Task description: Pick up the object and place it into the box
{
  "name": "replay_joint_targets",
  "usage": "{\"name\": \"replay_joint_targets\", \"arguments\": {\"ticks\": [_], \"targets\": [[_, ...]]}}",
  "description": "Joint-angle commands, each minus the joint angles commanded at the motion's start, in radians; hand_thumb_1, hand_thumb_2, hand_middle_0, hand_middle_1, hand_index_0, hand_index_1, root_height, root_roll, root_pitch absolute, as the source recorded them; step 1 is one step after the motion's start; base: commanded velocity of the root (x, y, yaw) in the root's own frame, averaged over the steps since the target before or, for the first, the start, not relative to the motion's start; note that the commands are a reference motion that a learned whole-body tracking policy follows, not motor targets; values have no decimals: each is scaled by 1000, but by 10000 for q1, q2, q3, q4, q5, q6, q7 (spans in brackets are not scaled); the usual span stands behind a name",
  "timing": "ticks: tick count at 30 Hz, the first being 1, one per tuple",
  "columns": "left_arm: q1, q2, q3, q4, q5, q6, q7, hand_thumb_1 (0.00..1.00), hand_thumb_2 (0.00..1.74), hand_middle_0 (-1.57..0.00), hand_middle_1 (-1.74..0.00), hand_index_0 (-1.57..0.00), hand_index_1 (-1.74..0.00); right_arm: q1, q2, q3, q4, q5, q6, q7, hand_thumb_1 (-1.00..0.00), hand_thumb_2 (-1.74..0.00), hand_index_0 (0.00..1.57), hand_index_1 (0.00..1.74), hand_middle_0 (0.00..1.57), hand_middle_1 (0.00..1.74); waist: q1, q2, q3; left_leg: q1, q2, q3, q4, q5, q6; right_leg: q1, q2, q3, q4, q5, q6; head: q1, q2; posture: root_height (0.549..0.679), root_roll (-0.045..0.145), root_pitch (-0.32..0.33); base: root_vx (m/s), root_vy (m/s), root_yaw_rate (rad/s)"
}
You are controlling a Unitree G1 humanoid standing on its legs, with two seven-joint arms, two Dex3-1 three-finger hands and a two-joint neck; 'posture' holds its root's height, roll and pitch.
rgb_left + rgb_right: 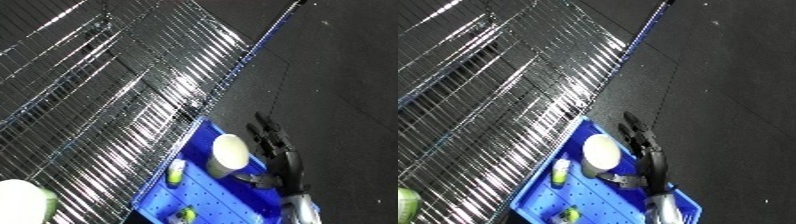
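A cream-white cylindrical object (229, 156) stands in the far end of a blue bin (211, 199), which sits at the lower middle. My right hand (285, 165) comes up from the bottom edge along the bin's right side, right next to the object. Its fingers are stretched out straight past the object, and the thumb points toward the object's base. I cannot tell whether the hand touches it. The left hand shows in neither view.
Two small yellow-green items (176, 172) (187, 216) lie in the bin. A wire shelf (115, 85) fills the left and upper part of the view, with a pale green-white object (22, 201) on it at the lower left. Dark floor (346, 75) lies to the right.
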Motion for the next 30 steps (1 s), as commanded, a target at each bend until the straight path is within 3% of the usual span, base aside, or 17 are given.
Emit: {"name": "replay_joint_targets", "arguments": {"ticks": [9,18,23,30], "targets": [[56,-23,-8,26,-152,9,-26,1000,1740,-1570,-1740,-1570,-1740,111,126,-33,-98,43,51,52,0,0,0,0,0,0,22,-37,0,-47,13,-46,-41,87,-33,-31,19,-29,24,-2,-24,-403,-244,645,103,89,1,4,34],[77,-150,-139,-111,-79,46,144,1000,1740,-1570,-1740,-1570,-1740,-175,161,237,-815,-478,107,351,0,0,0,0,0,0,260,-149,0,-100,-15,-197,-193,214,-56,30,33,-125,-52,31,-49,-1039,-474,645,101,86,-9,-3,65],[8,-148,-202,-186,-77,191,236,1000,1740,-1570,-1740,-1570,-1740,-527,90,544,-1260,-1026,534,516,0,0,0,0,0,0,523,-246,0,-168,-43,-397,-228,308,-97,118,-15,-232,-33,0,-67,-1692,-772,645,100,78,1,-25,125],[-177,-87,-255,-4,-97,381,173,1000,1740,-1570,-1740,-1570,-1740,-1202,17,1017,-1330,-928,1206,1201,0,0,0,0,0,0,1035,-465,0,-250,-123,-791,-254,418,-142,287,-142,-499,23,-52,-101,-3130,-1150,645,97,62,17,-61,188]]}}
